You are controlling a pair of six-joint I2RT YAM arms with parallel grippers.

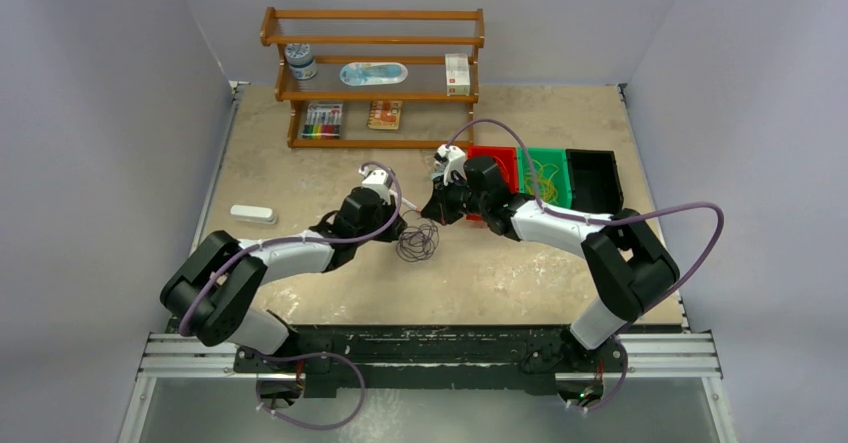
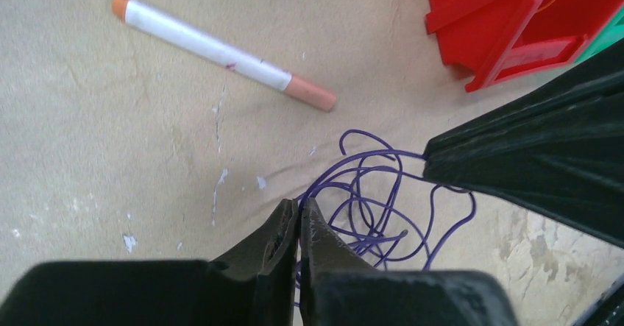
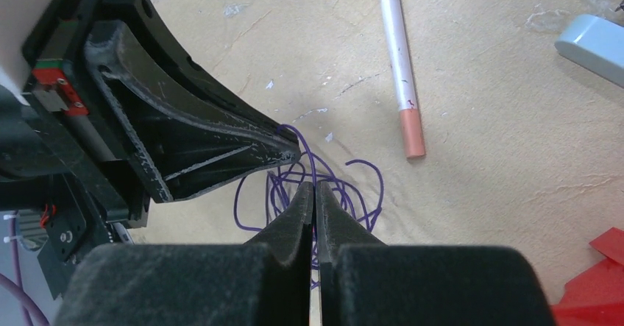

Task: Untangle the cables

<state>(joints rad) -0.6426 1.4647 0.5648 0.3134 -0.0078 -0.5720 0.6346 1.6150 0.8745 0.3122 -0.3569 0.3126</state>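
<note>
A: How did the left tool [image 2: 298, 207] stand?

B: Its fingers [image 2: 276, 241] were pressed together. A strand of the purple cable [image 2: 383, 215] came out right at their tips, so it was clamped on that strand. The other loops lay on the table [image 2: 110, 157] just ahead of it and to its right.

A: And the right tool [image 3: 315, 188]?

B: Pressed together as well. The left wrist view showed a strand ending at its tip, so it seemed to be pinching the cable too, though the pinch itself was hidden.

A: How near were the two tools?

B: Tip nearly to tip, facing each other, with the small tangle between them.

A: Anything else close by?

B: A white pen [image 2: 213, 46] with orange ends lay flat on the table beyond the left tool's tips, apart from the cable. A red bin [image 2: 500, 24] stood farther ahead and to its right. A green bin [image 1: 545, 151] next to that held a yellow cable [image 1: 547, 178].
</note>
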